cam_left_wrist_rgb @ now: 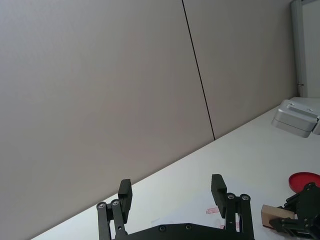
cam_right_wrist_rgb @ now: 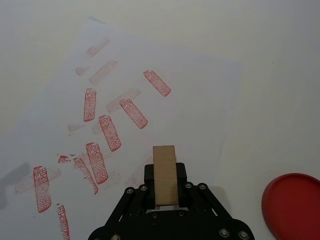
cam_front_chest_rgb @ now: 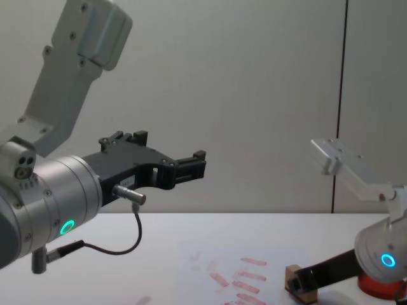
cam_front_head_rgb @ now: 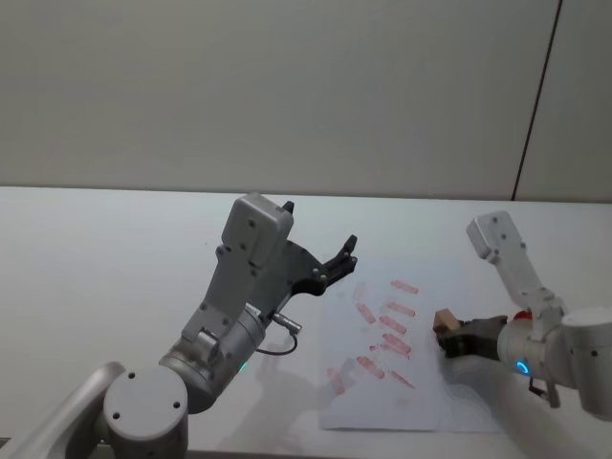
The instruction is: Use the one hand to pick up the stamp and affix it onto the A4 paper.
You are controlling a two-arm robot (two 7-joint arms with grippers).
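White surface (cam_front_head_rgb: 96, 287) carries the A4 paper (cam_front_head_rgb: 430, 406), which lies flat on it. High above the paper's far left corner hangs the left tool (cam_front_head_rgb: 337, 260), its black fingers spread wide with nothing between them. Low over the paper's right part, the right tool (cam_front_head_rgb: 457, 339) pinches the stamp (cam_right_wrist_rgb: 164, 165) at its sides. Off the paper's right edge, a red ink pad (cam_right_wrist_rgb: 295, 205) lies on the surface. The stamp, tan wood, sits near that edge; whether it touches the sheet cannot be told. Oblong red marks (cam_right_wrist_rgb: 110, 132) cover the paper's middle.
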